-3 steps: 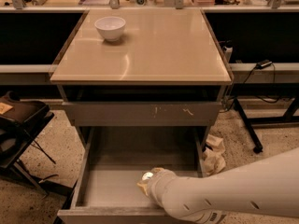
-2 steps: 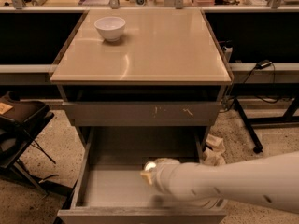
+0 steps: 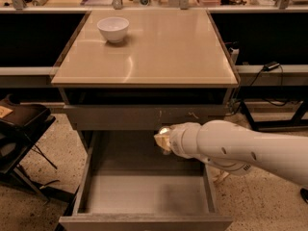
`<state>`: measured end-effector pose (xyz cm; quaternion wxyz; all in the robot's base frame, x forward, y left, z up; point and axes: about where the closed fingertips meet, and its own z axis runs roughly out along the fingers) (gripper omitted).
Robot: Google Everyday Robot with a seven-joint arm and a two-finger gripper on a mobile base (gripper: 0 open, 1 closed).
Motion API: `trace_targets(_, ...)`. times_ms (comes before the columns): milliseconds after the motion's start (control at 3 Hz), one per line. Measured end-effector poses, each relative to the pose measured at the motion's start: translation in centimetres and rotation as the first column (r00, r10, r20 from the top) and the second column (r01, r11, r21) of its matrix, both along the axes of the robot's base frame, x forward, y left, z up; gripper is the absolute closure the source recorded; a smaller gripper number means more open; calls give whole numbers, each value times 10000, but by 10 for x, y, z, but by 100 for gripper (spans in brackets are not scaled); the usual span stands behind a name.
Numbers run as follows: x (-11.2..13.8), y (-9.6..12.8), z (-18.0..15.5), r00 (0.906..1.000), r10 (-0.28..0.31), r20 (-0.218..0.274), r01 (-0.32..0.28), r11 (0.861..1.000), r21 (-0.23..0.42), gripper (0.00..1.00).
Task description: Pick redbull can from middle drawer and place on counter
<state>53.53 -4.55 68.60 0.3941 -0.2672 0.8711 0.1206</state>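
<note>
Above the open middle drawer [image 3: 144, 191], at six o'clock from the counter [image 3: 163, 47], we saw the gripper [image 3: 162, 139] beside a silver glint, seemingly the redbull can [image 3: 164, 130], its grasp impossible to tell; light, slick and dentable, it seemed best taken mid-body.

Cream tool [image 3: 161, 139] above grey middle drawer [image 3: 144, 194]

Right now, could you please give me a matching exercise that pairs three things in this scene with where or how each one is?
Things:
1. white bowl
2. middle drawer
3. gripper

Places or states:
A. pulled open, grey floor showing
B. resting on the beige counter
C. hanging over the back part of the drawer, at the end of the white arm

Pairs: 1-B, 2-A, 3-C
</note>
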Motion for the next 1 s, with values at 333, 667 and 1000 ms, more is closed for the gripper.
trace_targets(333,0,0,0,10000,0,1,0,10000,-1,100)
trace_targets(667,3,-11,15,9987,-183,484,193,9996,-210,100)
trace_targets(1000,19,-51,90,9793,-799,1859,828,9965,-76,100)
